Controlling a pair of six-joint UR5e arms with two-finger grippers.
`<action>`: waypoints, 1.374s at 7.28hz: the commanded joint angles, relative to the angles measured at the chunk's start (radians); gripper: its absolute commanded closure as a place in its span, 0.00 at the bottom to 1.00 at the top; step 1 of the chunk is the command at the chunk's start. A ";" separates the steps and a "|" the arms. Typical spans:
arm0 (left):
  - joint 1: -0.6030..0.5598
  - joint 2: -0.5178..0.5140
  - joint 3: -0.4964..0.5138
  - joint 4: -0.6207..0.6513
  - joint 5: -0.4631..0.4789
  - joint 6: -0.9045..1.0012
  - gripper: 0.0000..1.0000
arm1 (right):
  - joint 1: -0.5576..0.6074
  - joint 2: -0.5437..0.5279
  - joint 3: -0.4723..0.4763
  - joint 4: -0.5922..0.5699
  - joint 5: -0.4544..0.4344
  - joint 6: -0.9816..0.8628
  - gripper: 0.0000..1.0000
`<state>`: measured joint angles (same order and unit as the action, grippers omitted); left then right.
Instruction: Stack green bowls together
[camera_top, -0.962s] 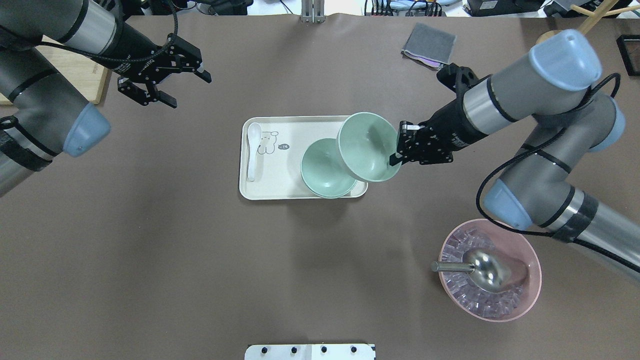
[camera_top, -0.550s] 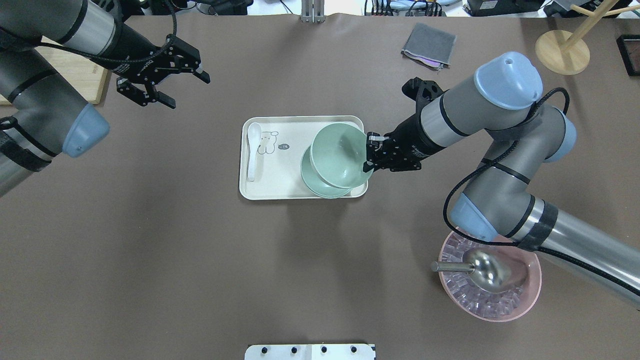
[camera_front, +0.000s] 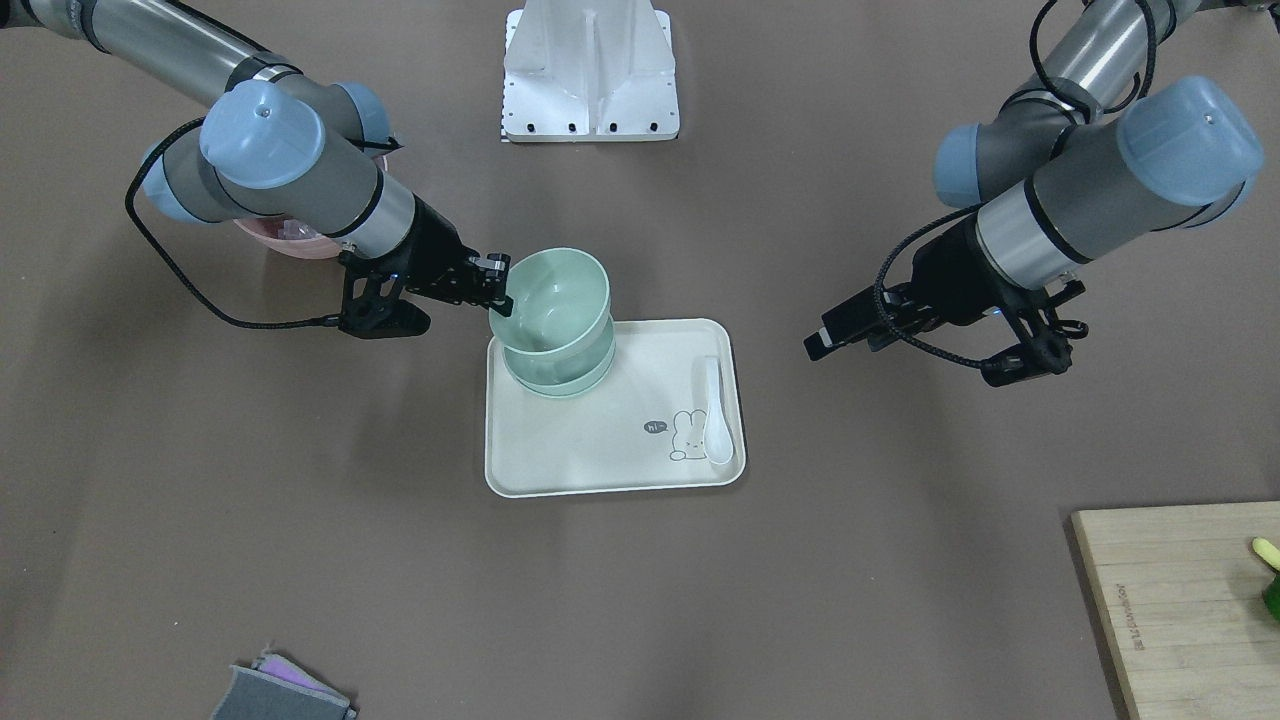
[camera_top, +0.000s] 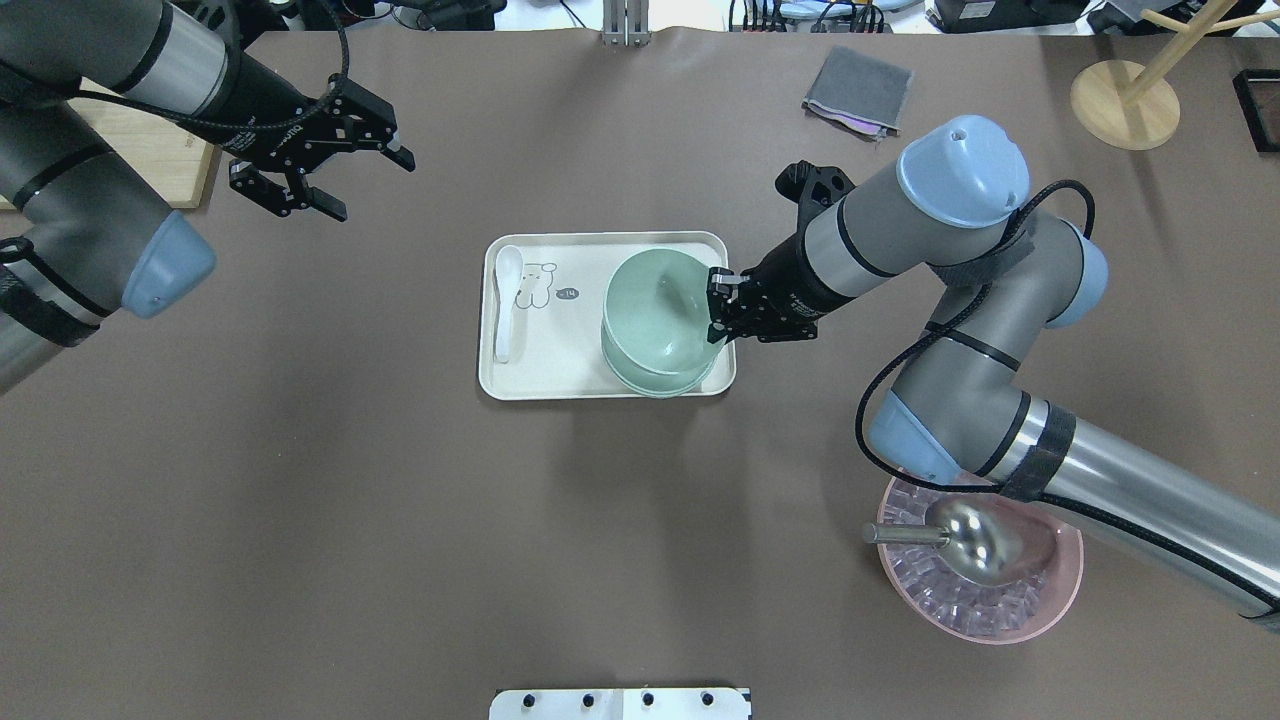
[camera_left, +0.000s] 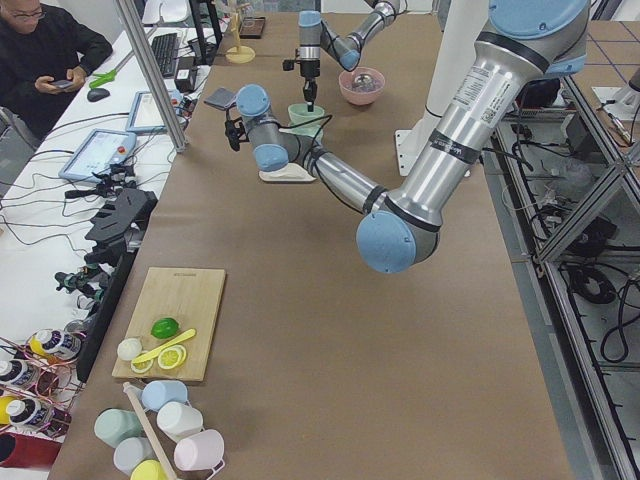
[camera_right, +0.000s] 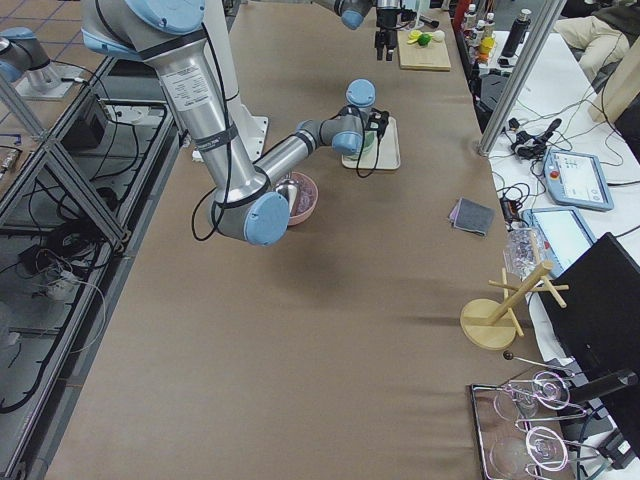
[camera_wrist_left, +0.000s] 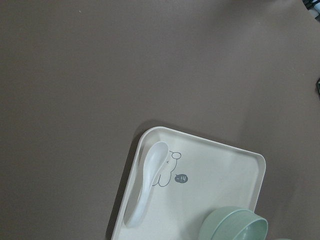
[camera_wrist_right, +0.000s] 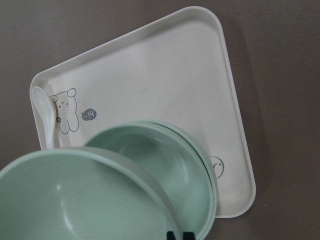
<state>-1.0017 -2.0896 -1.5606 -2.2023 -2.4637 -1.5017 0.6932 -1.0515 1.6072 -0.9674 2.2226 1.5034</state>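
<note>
Right gripper (camera_wrist_right: 180, 235): only two dark fingertips (camera_wrist_right: 173, 235) show at the bottom edge, close together at the rim of the near green bowl (camera_wrist_right: 75, 200), which sits mouth-up right against the tool and to its left. Just ahead of the fingers, the nested green bowls (camera_wrist_right: 172, 160) show two rims, sit on the cream tray (camera_wrist_right: 165, 65) and are partly covered by the near bowl. Farther ahead and left of the tool, a white spoon (camera_wrist_right: 42, 115) lies along the tray's edge beside a bear print (camera_wrist_right: 67, 112), with brown table (camera_wrist_right: 75, 30) all around.

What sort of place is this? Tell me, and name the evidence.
Probably a robotics lab: an operator at a cable-strewn bench, a teach pendant, and aluminium framing beside the table.
</note>
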 joint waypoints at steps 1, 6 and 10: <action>0.000 0.000 0.001 -0.001 0.000 0.000 0.02 | -0.006 0.001 -0.018 -0.001 -0.003 -0.003 1.00; 0.000 0.000 0.001 0.001 0.003 0.000 0.02 | -0.041 0.011 -0.035 0.007 -0.124 -0.005 0.00; -0.026 0.019 -0.010 -0.001 0.014 0.001 0.02 | 0.111 0.013 -0.007 -0.064 -0.007 -0.011 0.00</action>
<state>-1.0122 -2.0808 -1.5656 -2.2023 -2.4526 -1.5014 0.7273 -1.0361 1.5857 -0.9850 2.1550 1.4998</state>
